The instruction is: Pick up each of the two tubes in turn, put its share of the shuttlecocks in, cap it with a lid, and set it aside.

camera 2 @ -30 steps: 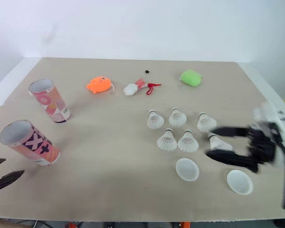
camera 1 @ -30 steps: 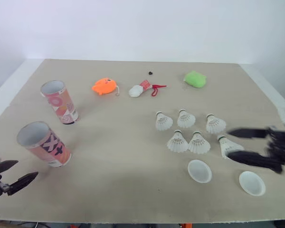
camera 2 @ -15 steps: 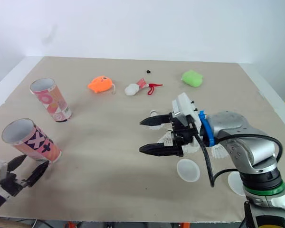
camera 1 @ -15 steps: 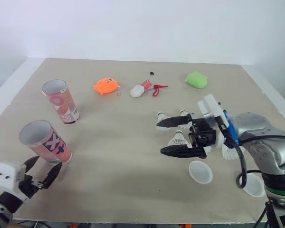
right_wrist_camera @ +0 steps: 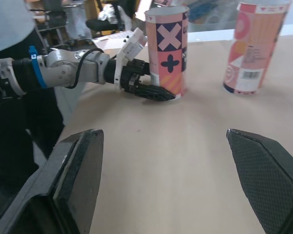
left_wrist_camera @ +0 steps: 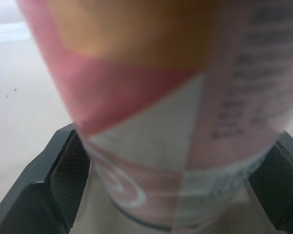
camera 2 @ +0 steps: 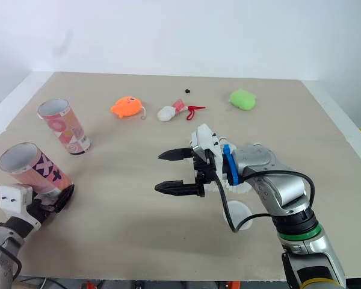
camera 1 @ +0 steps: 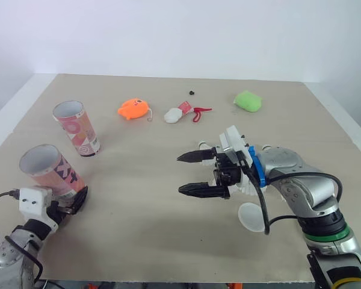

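Note:
Two pink patterned tubes stand open-topped at the table's left: the far tube and the near tube, which bears X and plus marks. My left gripper is open around the near tube's base, with a finger to each side. My right gripper hovers open over the table's middle, pointing toward the tubes. Its arm covers most of the white shuttlecocks. One white lid lies below the forearm.
Along the table's back lie an orange toy, a white and red toy, a green toy and a small black speck. The table's left edge runs close to both tubes.
My right arm swung in from the right edge to the table's middle, gripper still open. My left gripper moved up to the near tube and stayed open around its base; the tube shifted slightly.

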